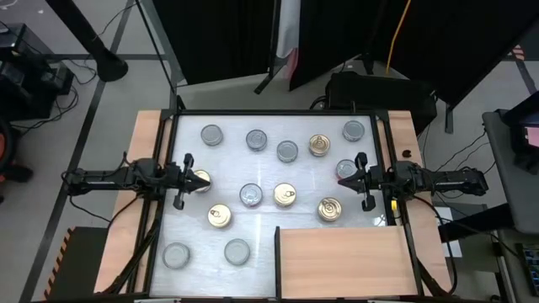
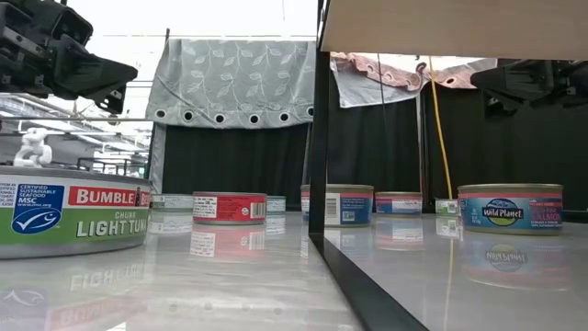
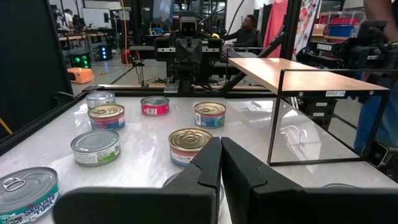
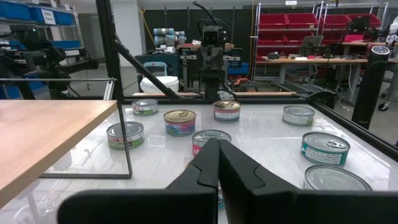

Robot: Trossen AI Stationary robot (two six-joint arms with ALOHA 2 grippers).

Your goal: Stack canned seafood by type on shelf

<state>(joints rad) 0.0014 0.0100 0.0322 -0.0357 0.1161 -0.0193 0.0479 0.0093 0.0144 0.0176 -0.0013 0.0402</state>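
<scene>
Several canned seafood tins lie scattered, flat on their bases, on the white tabletop [image 1: 194,244]. Some have silver tops [image 1: 257,140], others gold pull-ring tops [image 1: 285,195]. The shelf [image 1: 341,257], a light-brown board raised on a thin black frame [image 3: 277,118], stands at the near right. My left gripper [image 1: 202,179] hovers shut and level at the table's left edge, over a gold-topped tin [image 1: 199,180]. At the right edge my right gripper [image 1: 344,177] is also shut and level, above a silver-topped tin [image 1: 346,168]. Neither touches a tin.
Wooden side strips [image 1: 143,168] and a black rim [image 1: 278,112] border the tabletop. Free tabletop lies under the raised shelf, between its frame legs [image 2: 317,138]. A green-labelled tin [image 2: 69,211] stands near the front edge. People sit and stand beyond the table [image 3: 247,28].
</scene>
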